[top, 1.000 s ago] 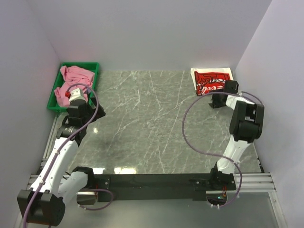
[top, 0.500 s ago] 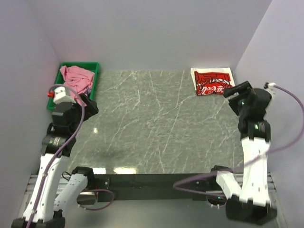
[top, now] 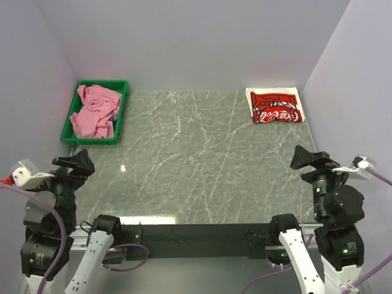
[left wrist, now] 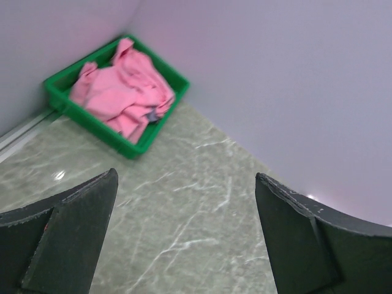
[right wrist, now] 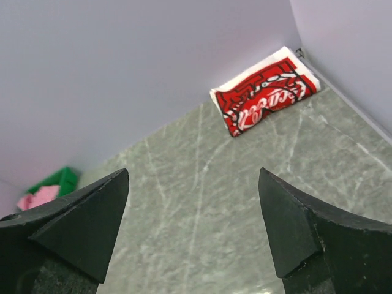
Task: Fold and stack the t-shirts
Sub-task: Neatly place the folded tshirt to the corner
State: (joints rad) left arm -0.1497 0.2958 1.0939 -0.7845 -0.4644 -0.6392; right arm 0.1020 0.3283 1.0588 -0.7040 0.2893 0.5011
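The white t-shirt with the red graphic lies folded at the table's far right corner. The pink t-shirt is crumpled in the green tray at the far left. My left gripper is pulled back near the front left, open and holding nothing. Over at the front right, my right gripper hangs raised, jaws wide open with nothing between them. Both grippers are far from the shirts.
The grey marble tabletop lies between plain lilac walls on three sides. The black mounting rail runs along the near edge between the arm bases.
Both arms have drawn back from the far corners to the near edge. The right gripper left the folded white shirt and opened wider. The left gripper moved away from the tray.
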